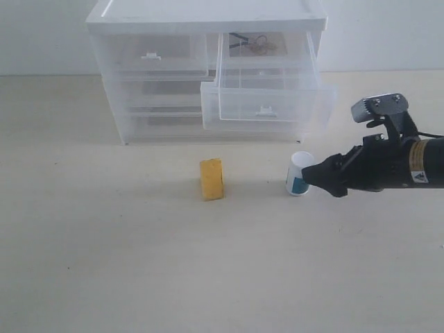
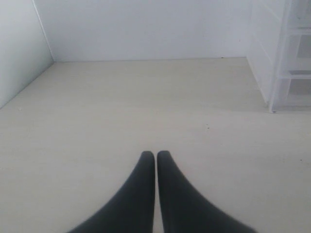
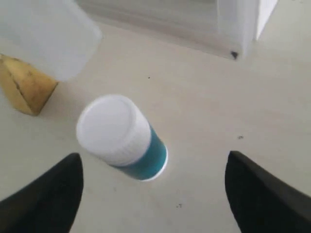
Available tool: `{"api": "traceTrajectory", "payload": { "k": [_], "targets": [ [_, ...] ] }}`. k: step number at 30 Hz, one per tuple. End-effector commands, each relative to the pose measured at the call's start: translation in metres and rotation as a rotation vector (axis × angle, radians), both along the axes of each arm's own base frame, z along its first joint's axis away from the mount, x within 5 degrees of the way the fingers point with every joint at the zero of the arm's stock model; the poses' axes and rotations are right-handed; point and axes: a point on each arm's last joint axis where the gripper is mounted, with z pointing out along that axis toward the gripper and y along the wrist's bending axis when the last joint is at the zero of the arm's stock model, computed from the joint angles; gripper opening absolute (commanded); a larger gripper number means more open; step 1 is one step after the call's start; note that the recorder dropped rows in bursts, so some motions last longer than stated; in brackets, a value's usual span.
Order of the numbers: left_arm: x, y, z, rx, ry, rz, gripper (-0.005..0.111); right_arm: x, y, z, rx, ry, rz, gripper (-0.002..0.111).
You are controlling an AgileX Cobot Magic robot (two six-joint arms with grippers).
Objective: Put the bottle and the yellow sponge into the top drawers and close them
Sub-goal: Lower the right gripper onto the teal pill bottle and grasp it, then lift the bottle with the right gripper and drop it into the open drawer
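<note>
The bottle [image 1: 299, 173], white cap over a teal label, stands on the table in front of the cabinet. My right gripper [image 1: 312, 175] is just to its right, low over the table. In the right wrist view the bottle [image 3: 121, 136] sits ahead of the open right gripper [image 3: 153, 161], nearer one finger, touching neither. The yellow sponge [image 1: 211, 179] stands upright left of the bottle and shows as the sponge [image 3: 24, 85] in that view too. The top right drawer [image 1: 267, 94] is pulled out; the top left drawer [image 1: 152, 55] is shut. The left gripper [image 2: 156, 154] is shut and empty.
The white-topped cabinet [image 1: 208, 14] stands at the back of the pale table [image 1: 139, 263]. The drawers under the open one are shut. Dark wiry objects [image 1: 253, 43] lie at the open drawer's back. The left wrist view shows the cabinet's side [image 2: 284, 63].
</note>
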Motion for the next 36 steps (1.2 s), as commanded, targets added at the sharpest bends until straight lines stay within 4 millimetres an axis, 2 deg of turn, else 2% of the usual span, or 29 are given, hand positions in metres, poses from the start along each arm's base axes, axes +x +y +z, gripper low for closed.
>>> {"api": "traceTrajectory", "payload": {
  "k": [1, 8, 10, 13, 15, 16, 20, 25, 27, 29, 30, 31, 32, 33, 34, 36],
  "targets": [
    [0.0, 0.0, -0.001, 0.008, 0.004, -0.005, 0.004, 0.001, 0.012, -0.012, 0.037, -0.028, 0.057, 0.074],
    [0.0, 0.0, -0.001, 0.008, 0.004, -0.005, 0.004, 0.003, 0.027, -0.016, 0.041, -0.091, 0.073, 0.073],
    [0.0, 0.0, -0.001, 0.008, 0.004, -0.005, 0.004, 0.005, 0.026, -0.016, 0.041, -0.102, 0.035, 0.065],
    [0.0, 0.0, -0.001, 0.008, 0.004, -0.005, 0.004, 0.008, 0.022, -0.017, 0.024, -0.094, -0.016, 0.042],
    [0.0, 0.0, -0.001, 0.008, 0.004, -0.005, 0.004, 0.008, 0.021, -0.018, 0.012, -0.085, -0.022, 0.021],
    [0.0, 0.0, -0.001, 0.008, 0.004, -0.005, 0.004, 0.007, 0.021, -0.019, -0.002, -0.066, -0.02, -0.001],
    [0.0, 0.0, -0.001, 0.008, 0.004, -0.005, 0.004, 0.0, 0.014, -0.011, -0.043, -0.047, -0.046, 0.0],
    [0.0, 0.0, -0.001, 0.008, 0.004, -0.005, 0.004, -0.026, -0.009, 0.013, -0.18, 0.011, -0.206, 0.0],
    [0.0, 0.0, -0.001, 0.008, 0.004, -0.005, 0.004, -0.033, -0.017, 0.032, -0.176, 0.014, -0.32, 0.0],
    [0.0, 0.0, -0.001, 0.008, 0.004, -0.005, 0.004, -0.045, -0.028, 0.071, -0.18, -0.068, -0.439, 0.0],
    [0.0, 0.0, -0.001, 0.008, 0.004, -0.005, 0.004, -0.056, -0.032, 0.104, -0.168, -0.19, -0.469, 0.0],
    [0.0, 0.0, -0.001, 0.008, 0.004, -0.005, 0.004, -0.062, -0.034, 0.122, -0.149, -0.254, -0.483, 0.0],
    [0.0, 0.0, -0.001, 0.008, 0.004, -0.005, 0.004, -0.074, -0.034, 0.152, -0.056, -0.358, -0.506, 0.0],
    [0.0, 0.0, -0.001, 0.008, 0.004, -0.005, 0.004, -0.081, -0.031, 0.167, 0.029, -0.405, -0.504, 0.0],
    [0.0, 0.0, -0.001, 0.008, 0.004, -0.005, 0.004, -0.089, -0.025, 0.184, 0.184, -0.444, -0.483, 0.0],
    [0.0, 0.0, -0.001, 0.008, 0.004, -0.005, 0.004, -0.089, -0.008, 0.193, 0.386, -0.396, -0.409, 0.0]
  ]
}}
